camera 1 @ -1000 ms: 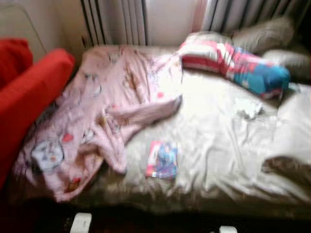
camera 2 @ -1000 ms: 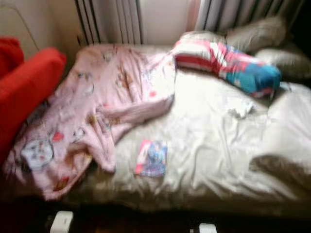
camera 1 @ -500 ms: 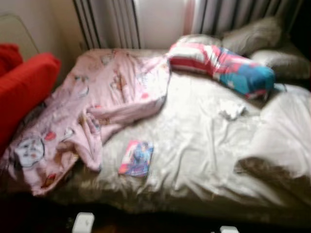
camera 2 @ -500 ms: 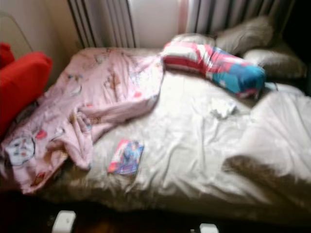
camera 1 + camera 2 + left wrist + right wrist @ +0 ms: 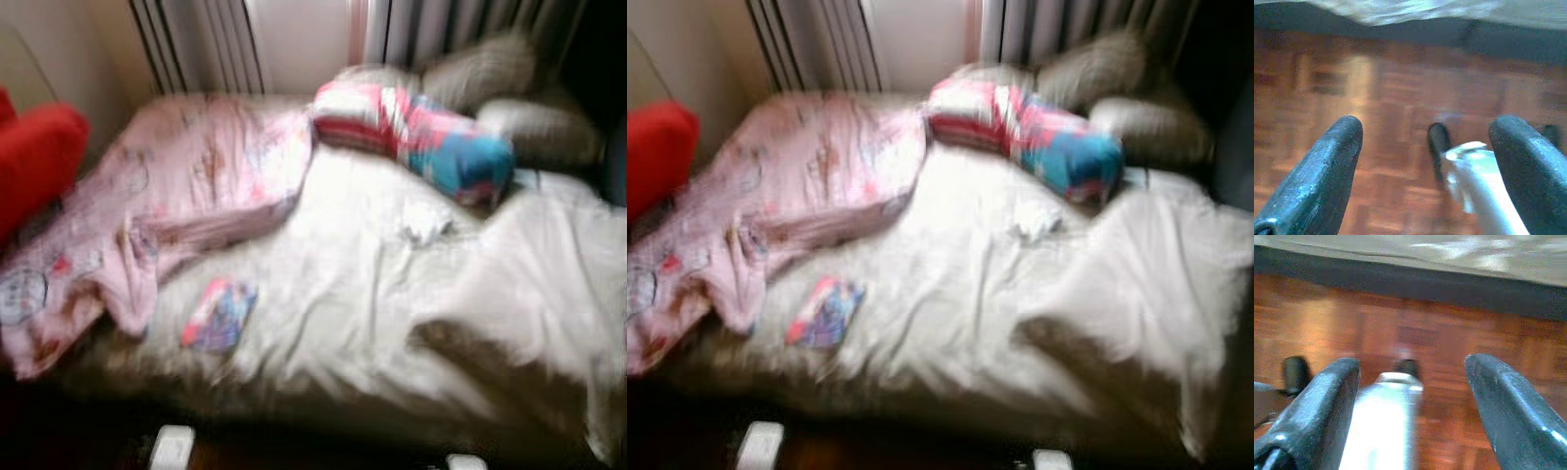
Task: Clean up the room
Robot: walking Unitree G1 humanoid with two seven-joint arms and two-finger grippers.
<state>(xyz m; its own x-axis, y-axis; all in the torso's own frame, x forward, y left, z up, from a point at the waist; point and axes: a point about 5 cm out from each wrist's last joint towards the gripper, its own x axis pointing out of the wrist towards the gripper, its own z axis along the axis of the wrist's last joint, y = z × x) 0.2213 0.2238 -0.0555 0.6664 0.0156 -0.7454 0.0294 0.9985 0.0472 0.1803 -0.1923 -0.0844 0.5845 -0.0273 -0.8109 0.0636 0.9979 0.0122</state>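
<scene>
Left eye view, blurred: unmade bed (image 5: pixel 411 294) with pink blanket (image 5: pixel 176 196) bunched at left, small colourful book (image 5: pixel 217 313) near front edge, striped pillow (image 5: pixel 416 137) at head. Left gripper (image 5: pixel 1425 161) and right gripper (image 5: pixel 1413 396) spread apart, empty, hanging over wood floor (image 5: pixel 1400 88).

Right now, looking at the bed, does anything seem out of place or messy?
Yes. A pink blanket lies crumpled across the bed's left side, hanging over the edge. A small colourful booklet sits loose on the pale sheet, and a crumpled white scrap lies near the striped pillow. The sheet itself is rumpled.
</scene>
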